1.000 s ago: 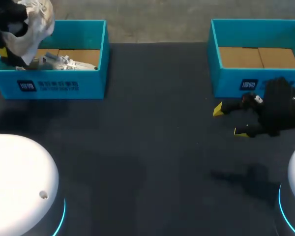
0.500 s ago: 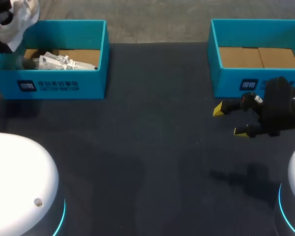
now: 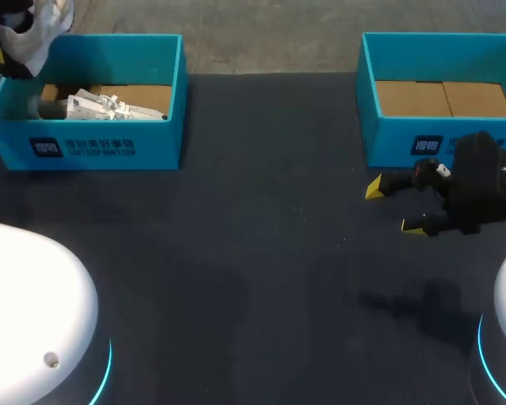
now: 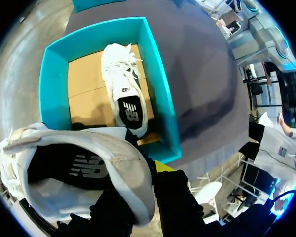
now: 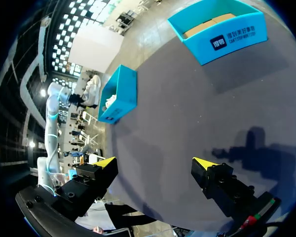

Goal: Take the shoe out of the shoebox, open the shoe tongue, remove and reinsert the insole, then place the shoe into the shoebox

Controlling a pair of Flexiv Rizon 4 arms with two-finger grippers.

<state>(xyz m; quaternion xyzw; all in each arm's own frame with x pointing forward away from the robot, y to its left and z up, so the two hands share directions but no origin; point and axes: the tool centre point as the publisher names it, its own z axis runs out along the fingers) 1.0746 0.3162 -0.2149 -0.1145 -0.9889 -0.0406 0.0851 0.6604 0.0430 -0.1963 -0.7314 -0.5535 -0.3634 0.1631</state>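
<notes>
Head view: the left gripper [image 3: 7,51], clamped on the white shoe [image 3: 42,21], has carried it clear toward eleven o'clock, so extraction is judged complete. The left shoebox [image 3: 93,148] retains a second shoe [image 3: 101,105]. The right shoebox [image 3: 396,126] shows bare cardboard. Left wrist view: the grip sits at the shoe's collar. Right wrist view: the right gripper [image 5: 155,168] is spread wide and holds nothing.

Dark table [image 3: 261,253], with an open teal box [image 3: 388,139], cardboard-floored, at its far right corner
</notes>
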